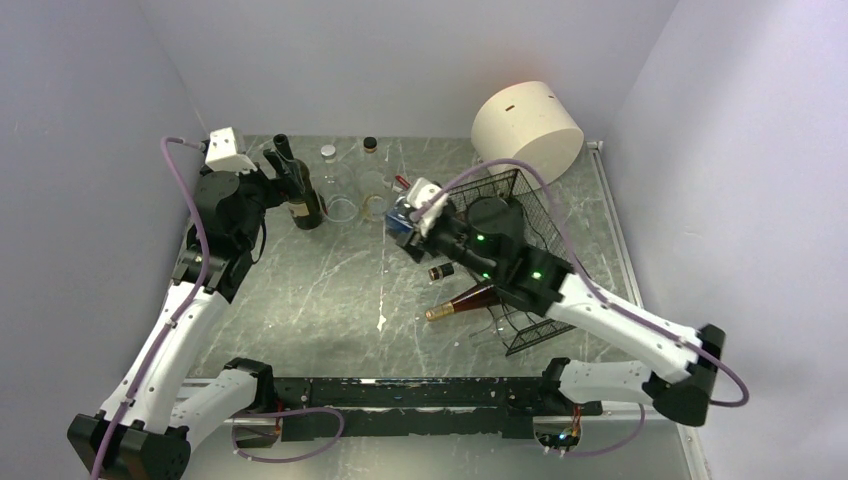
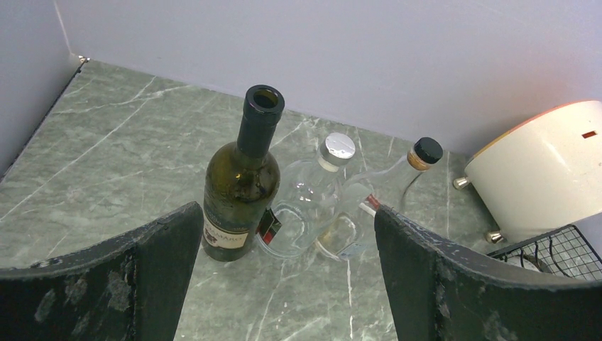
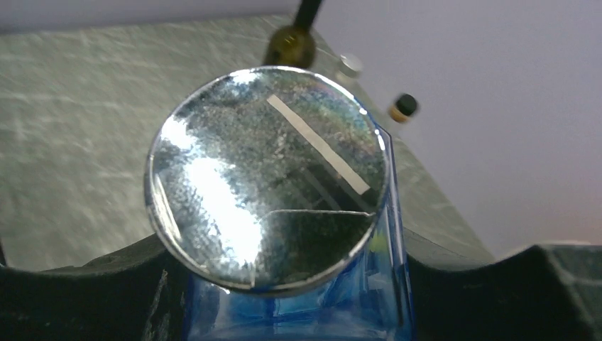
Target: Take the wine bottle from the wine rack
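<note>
My right gripper (image 1: 418,226) is shut on a blue glass wine bottle (image 1: 402,222), held just left of the black wire wine rack (image 1: 530,215). In the right wrist view the bottle's round shiny end (image 3: 266,177) fills the frame, and its blue body (image 3: 298,298) sits between my gripper (image 3: 284,291) fingers. On the rack lie a brown bottle with a gold cap (image 1: 468,300) and a dark-capped one (image 1: 441,271). My left gripper (image 1: 283,168) (image 2: 287,213) stands open at the back left, with nothing in it, just short of an upright dark green bottle (image 2: 241,185).
Two clear glass bottles (image 2: 312,192) (image 2: 415,160) stand right of the dark green bottle (image 1: 300,195) along the back. A cream cylinder (image 1: 527,130) (image 2: 546,170) lies behind the rack (image 2: 561,252). Walls close in on the left, back and right.
</note>
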`<state>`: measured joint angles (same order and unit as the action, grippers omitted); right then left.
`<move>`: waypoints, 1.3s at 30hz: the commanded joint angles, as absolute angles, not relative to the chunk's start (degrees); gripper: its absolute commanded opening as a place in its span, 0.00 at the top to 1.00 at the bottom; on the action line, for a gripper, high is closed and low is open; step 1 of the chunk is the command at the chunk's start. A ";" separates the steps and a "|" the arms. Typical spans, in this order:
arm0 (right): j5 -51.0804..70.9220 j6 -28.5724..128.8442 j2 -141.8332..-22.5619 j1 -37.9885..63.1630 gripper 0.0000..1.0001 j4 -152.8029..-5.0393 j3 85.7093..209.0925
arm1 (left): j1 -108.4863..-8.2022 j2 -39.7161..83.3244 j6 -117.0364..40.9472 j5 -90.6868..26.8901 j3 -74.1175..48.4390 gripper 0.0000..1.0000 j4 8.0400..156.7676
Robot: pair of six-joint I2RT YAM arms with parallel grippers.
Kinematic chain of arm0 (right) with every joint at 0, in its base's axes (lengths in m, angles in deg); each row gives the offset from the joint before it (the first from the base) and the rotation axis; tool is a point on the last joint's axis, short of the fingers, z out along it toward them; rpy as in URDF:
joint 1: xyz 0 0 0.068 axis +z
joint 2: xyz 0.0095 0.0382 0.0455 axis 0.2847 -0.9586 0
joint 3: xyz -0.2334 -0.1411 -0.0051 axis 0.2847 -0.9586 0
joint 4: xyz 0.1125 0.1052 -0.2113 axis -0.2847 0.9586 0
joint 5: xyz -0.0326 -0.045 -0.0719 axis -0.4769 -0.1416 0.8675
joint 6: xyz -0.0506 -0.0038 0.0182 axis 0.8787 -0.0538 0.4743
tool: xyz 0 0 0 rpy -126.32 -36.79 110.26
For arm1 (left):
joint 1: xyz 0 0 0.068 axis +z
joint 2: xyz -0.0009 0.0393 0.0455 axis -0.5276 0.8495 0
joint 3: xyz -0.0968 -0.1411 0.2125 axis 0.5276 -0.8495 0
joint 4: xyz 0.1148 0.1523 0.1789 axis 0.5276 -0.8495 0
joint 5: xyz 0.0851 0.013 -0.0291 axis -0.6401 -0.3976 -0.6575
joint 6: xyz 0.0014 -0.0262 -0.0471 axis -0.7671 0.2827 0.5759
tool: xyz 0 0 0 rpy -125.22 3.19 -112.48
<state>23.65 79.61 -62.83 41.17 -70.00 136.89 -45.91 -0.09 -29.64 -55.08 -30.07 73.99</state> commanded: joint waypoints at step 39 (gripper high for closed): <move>37.06 54.99 -96.02 40.44 0.67 -98.11 142.50 | -46.87 1.24 -30.38 -55.42 -26.99 0.06 72.88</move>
